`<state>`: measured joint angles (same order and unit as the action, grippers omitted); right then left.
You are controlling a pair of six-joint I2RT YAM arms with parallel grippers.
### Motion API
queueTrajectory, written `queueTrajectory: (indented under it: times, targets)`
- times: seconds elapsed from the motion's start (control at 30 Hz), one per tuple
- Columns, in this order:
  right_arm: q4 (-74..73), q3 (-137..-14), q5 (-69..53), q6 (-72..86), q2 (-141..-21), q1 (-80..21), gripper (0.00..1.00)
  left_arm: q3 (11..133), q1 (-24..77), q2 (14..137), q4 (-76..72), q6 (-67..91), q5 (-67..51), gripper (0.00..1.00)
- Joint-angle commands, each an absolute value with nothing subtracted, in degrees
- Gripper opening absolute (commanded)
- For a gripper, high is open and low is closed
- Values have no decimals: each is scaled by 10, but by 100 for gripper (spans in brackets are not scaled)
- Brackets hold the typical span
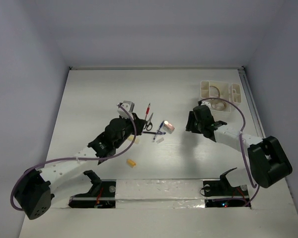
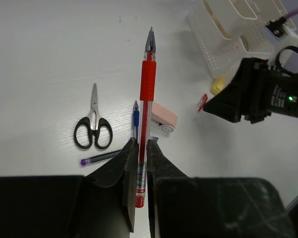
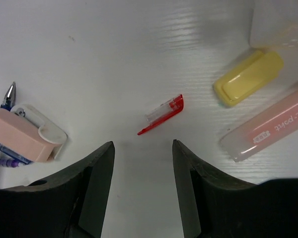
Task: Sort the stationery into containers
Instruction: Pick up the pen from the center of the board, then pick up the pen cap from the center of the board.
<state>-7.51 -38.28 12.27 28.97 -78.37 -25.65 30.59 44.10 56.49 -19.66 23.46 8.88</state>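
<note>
The white organiser (image 1: 204, 89) stands at the far right of the white table (image 1: 89, 99), which is boxed in by pale walls. A beige tape roll (image 1: 216, 91) sits in one compartment; what else it holds I cannot tell. Mid-table, the left gripper (image 2: 139, 144) pinches the red pen (image 2: 147, 89) near its back end. The pen runs near to far, tip pointing far, beside the scissors (image 2: 93, 126). The right gripper (image 3: 143, 144) has its jaws spread and empty over a small red cap (image 3: 161, 115).

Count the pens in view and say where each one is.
3. Red pen clamped in the left tool; blue pen on the table beside it; thin purple pen, maybe a refill, by the scissors. More may be hidden.
</note>
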Motion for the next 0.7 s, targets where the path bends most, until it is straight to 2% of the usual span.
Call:
queueTrajectory:
  times: [0.0, 0.43, 0.6, 0.67]
  targets:
    - [-62, -424, 144, 325, -809, -263, 56, 279, 461, 534, -243, 236, 72, 0]
    - [-57, -444, 196, 372, -888, -263, 58, 227, 468, 514, -287, 185, 72, 0]
    - [-58, -454, 203, 361, -910, -263, 56, 220, 468, 521, -298, 183, 69, 0]
    - [-62, -464, 206, 359, -924, -263, 51, 222, 468, 533, -297, 183, 67, 0]
